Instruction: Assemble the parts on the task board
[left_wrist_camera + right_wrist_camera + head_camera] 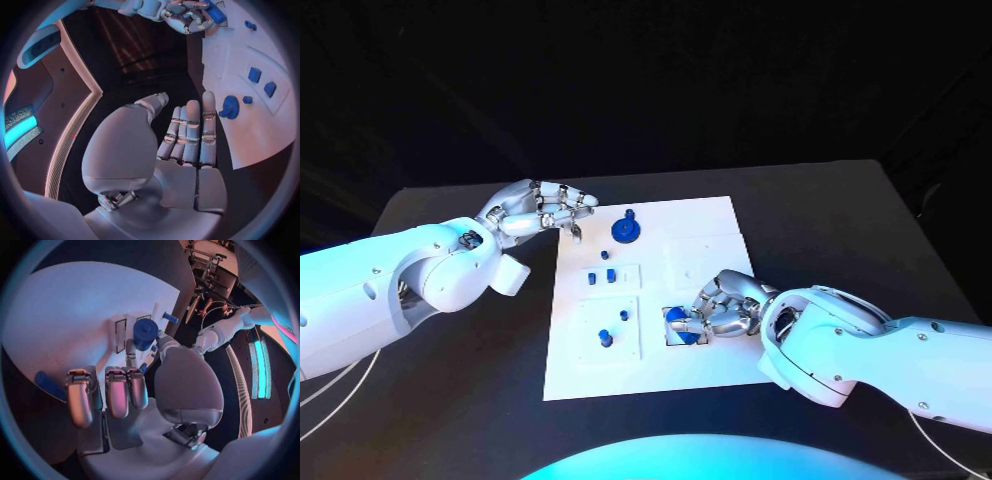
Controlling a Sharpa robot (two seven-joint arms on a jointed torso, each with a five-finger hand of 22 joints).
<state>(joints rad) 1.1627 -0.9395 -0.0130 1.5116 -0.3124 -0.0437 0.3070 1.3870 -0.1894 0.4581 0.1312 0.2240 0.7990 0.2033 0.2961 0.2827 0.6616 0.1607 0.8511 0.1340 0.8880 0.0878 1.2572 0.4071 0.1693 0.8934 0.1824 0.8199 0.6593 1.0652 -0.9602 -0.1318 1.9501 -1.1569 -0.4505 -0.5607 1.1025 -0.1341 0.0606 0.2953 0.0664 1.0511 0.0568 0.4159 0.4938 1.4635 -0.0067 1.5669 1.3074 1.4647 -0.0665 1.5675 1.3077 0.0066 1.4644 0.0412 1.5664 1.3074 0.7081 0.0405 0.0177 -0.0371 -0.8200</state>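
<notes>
Right hand (720, 308), silver and many-fingered, sits over the near right part of the flat white rectangular task board (689, 375). Its fingers are curled around a chunky blue plastic part (684, 319) at a recessed square pocket of the board; it holds that part. Right wrist view: same hand (134, 390) with fingers (119, 395) bent down over the board (69, 310), a round blue cylindrical part (145, 331) just beyond the fingertips.

Near left of the board: small blue peg (604, 338) standing in a square panel, a smaller blue dot (623, 315) just beyond it. Mid board: two small blue rectangular blocks (602, 277) side by side in another panel. Far end: round blue disc-shaped part with a short stem (627, 229), lying on the board.

Left hand (540, 211) hovers at the far left corner of the board, over the black surface (459, 400); fingers apart, holding nothing. Left wrist view: fingers (190, 132) extended straight and side by side, palm bare, blue disc (229, 106) just beyond the fingertips, not touched.
</notes>
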